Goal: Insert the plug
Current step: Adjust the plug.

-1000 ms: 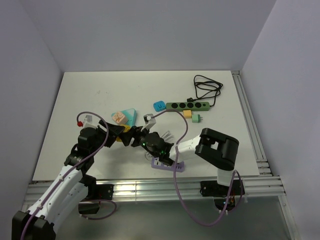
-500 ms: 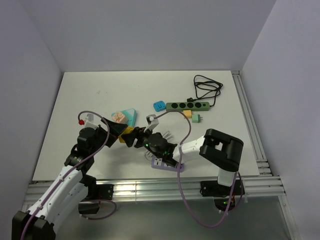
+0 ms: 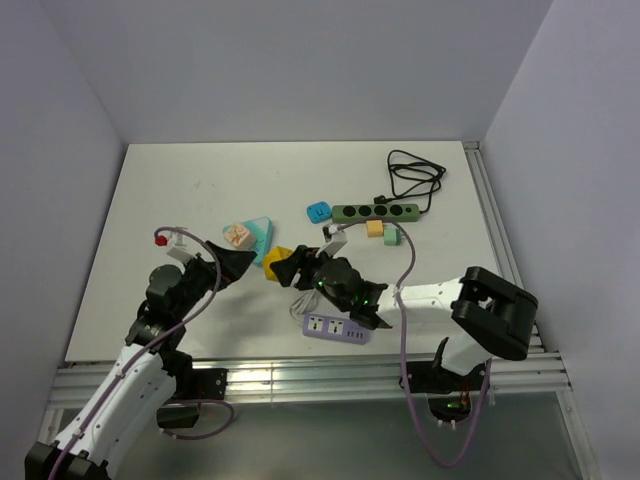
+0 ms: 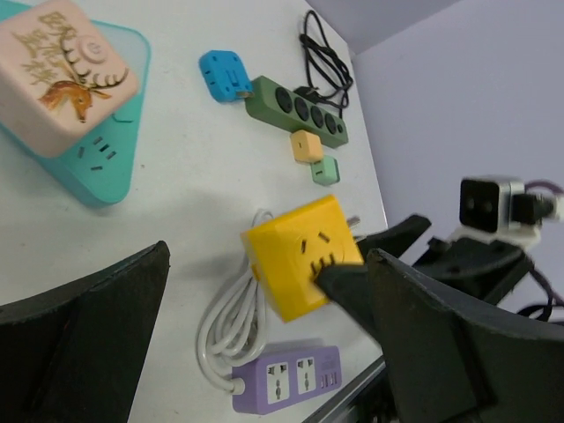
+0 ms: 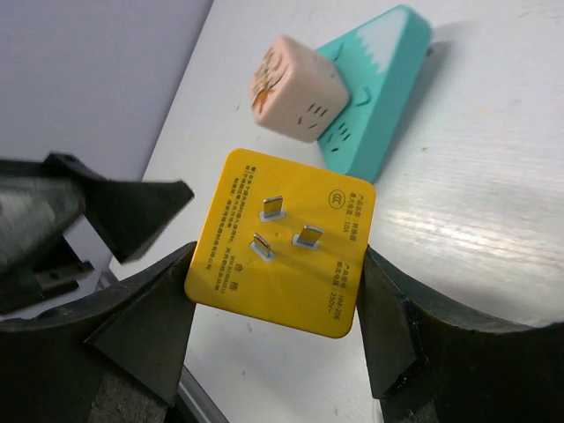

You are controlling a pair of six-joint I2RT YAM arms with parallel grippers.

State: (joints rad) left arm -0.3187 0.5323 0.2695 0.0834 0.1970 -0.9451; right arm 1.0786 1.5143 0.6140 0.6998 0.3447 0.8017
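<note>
Right tool (image 5: 278, 291) grips the yellow cube plug (image 5: 286, 242) by its sides so the prongs are bare for a socket, up off the table (image 3: 180, 190) just behind the purple strip (image 3: 336, 328) by the near edge, left tool (image 3: 237, 263) wide open.

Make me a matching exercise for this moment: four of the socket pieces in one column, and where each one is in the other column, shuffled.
Things:
1 yellow cube
2 pink cube
3 purple strip
4 green strip

Places:
A beside the black cord
B between the right gripper fingers
C nearest the table front edge
D on the teal triangle

Pairs: 1-B, 2-D, 3-C, 4-A
</note>
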